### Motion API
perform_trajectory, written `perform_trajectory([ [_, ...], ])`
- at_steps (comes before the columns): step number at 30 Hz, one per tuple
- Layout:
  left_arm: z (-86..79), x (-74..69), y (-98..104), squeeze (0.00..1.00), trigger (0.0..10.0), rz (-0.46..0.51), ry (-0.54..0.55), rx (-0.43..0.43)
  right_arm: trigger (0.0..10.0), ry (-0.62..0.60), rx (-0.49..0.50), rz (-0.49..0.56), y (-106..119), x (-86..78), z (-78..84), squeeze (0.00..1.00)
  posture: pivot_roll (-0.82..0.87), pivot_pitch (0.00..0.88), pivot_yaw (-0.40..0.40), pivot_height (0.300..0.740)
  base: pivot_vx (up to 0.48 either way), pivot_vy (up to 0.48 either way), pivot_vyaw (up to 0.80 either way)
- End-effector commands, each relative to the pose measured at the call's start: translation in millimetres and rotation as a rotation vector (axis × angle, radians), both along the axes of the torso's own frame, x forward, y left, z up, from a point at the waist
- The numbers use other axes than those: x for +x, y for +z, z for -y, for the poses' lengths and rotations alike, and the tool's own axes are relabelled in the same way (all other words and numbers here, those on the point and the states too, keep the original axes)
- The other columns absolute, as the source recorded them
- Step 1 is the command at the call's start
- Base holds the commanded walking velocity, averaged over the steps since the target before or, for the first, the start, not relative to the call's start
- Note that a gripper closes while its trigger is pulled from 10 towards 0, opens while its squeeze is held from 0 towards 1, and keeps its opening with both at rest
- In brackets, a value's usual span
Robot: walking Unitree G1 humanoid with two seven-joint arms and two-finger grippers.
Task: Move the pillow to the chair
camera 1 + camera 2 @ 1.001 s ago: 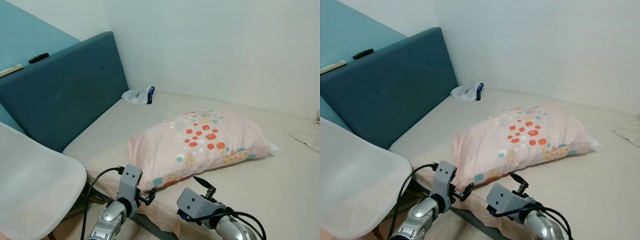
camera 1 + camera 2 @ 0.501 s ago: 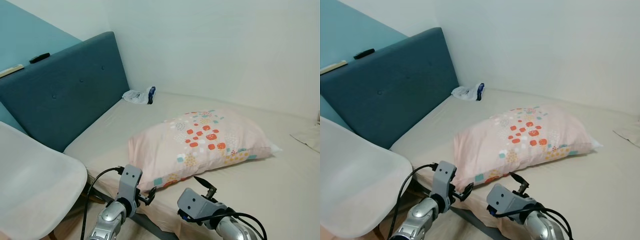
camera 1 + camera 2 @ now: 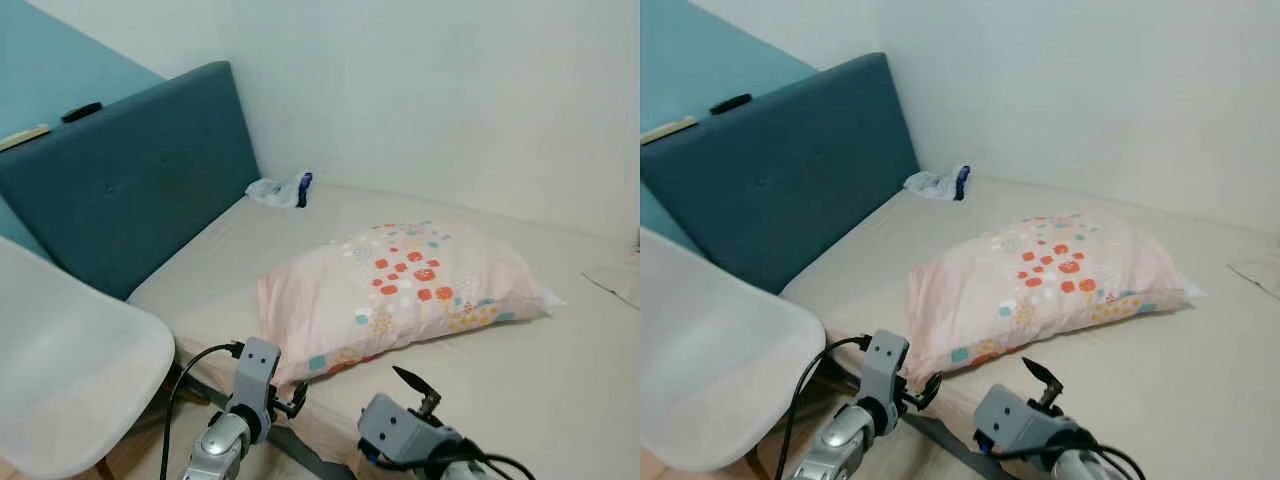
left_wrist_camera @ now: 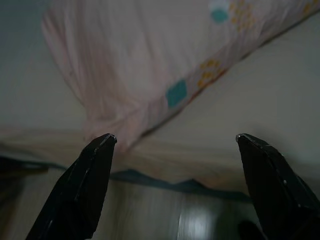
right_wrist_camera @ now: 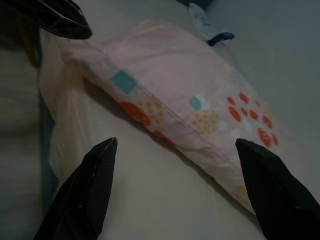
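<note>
The pillow, soft and pink with small coloured squares and dots, lies on the beige bed sheet, just ahead of both grippers. The left gripper and the right gripper have their fingers spread wide, apart from the pillow. A smooth white plastic chair stands beside the left gripper, and the padded blue headboard is farther ahead.

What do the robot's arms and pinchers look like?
The arms are shiny silver tubes. Each ends in a boxy grey wrist block. A black cable loops out beside the left gripper and another curls behind the right gripper. Each gripper has two long black fingers that taper to pointed tips, like skinny beaks.
</note>
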State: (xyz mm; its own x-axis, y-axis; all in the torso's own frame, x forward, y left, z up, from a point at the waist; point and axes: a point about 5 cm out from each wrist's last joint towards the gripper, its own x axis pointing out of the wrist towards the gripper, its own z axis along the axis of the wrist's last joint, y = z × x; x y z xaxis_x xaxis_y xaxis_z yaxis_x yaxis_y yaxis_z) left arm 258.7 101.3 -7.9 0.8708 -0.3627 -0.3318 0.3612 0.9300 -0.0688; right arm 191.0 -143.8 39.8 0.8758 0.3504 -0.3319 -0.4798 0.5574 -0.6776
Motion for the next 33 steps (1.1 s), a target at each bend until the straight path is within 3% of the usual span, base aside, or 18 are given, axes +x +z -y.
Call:
perform_trajectory([
  [1,-2.4,-5.0,-7,0.0,10.0,-0.025,0.004,0.028,10.0,0.041,-0.01,0.055,5,-1.2,-8.1,0.0,-0.16,0.033,0.086,0.74,0.0,0.0,0.0],
  [2,-0.8,-6.6,-9,0.0,10.0,-0.035,0.011,0.044,10.0,0.063,-0.053,0.079,2,-3.9,-10.2,0.0,-0.17,0.026,0.082,0.74,0.0,0.0,0.0],
  [10,-4.6,-5.2,-15,0.0,10.0,-0.066,0.051,0.103,10.0,0.132,-0.055,0.012,-8,3.9,-18.6,0.0,-0.13,0.0,0.079,0.74,0.0,0.0,0.0],
  [11,-15.4,-4.5,-18,0.0,10.0,-0.099,0.105,0.109,10.0,0.117,0.017,-0.04,-4,10.1,-19.5,0.0,-0.13,0.0,0.075,0.74,0.0,0.0,0.0],
  [14,-24.5,-4.6,-21,0.0,10.0,-0.127,0.156,0.105,10.0,0.071,0.115,-0.062,2,16.6,-17.6,0.0,-0.13,0.0,0.071,0.74,0.0,0.0,0.0],
  [16,-33.5,-7.3,-26,0.0,10.0,-0.162,0.204,0.119,10.0,-0.096,0.306,-0.069,8,37.1,-2.6,0.0,-0.12,0.0,0.063,0.74,0.0,0.0,0.0],
  [17,-33.5,-7.3,-26,0.0,10.0,-0.162,0.204,0.119,10.0,-0.096,0.306,-0.069,8,37.1,-2.6,0.0,-0.12,0.0,0.063,0.74,0.0,0.0,0.0],
  [19,-40.2,-11.6,-31,0.0,10.0,-0.201,0.247,0.128,10.0,-0.271,0.433,-0.072,5,56.5,20.3,0.0,-0.11,0.0,0.05,0.74,0.0,0.0,0.0],
  [20,-40.2,-11.6,-31,0.0,10.0,-0.201,0.247,0.128,10.0,-0.271,0.433,-0.072,5,56.5,20.3,0.0,-0.11,0.0,0.05,0.74,0.0,0.0,0.0],
  [22,-46.0,-20.2,-40,0.0,10.0,-0.261,0.296,0.129,10.0,-0.491,0.53,-0.124,-13,68.2,52.8,0.0,-0.1,0.0,0.025,0.74,0.0,0.0,0.0],
  [25,-55.9,-38.4,-54,0.0,10.0,-0.377,0.385,0.134,10.0,-0.737,0.639,-0.258,-42,64.4,86.0,0.0,-0.09,0.0,-0.017,0.74,0.0,0.0,0.0],
  [28,-58.3,-43.2,-58,0.0,10.0,-0.408,0.411,0.128,10.0,-0.776,0.673,-0.297,-48,61.5,91.0,0.0,-0.09,0.0,-0.017,0.74,0.0,0.0,0.0],
  [30,-63.4,-65.6,-72,0.0,10.0,-0.526,0.531,0.042,10.0,-0.816,0.567,-0.403,-66,44.8,107.3,0.0,-0.05,0.0,-0.077,0.74,0.0,0.0,0.0],
  [33,-61.5,-76.1,-77,0.0,10.0,-0.569,0.559,-0.005,10.0,-0.815,0.615,-0.447,-71,38.8,111.3,0.0,-0.04,0.0,-0.092,0.74,0.0,0.0,0.0],
])
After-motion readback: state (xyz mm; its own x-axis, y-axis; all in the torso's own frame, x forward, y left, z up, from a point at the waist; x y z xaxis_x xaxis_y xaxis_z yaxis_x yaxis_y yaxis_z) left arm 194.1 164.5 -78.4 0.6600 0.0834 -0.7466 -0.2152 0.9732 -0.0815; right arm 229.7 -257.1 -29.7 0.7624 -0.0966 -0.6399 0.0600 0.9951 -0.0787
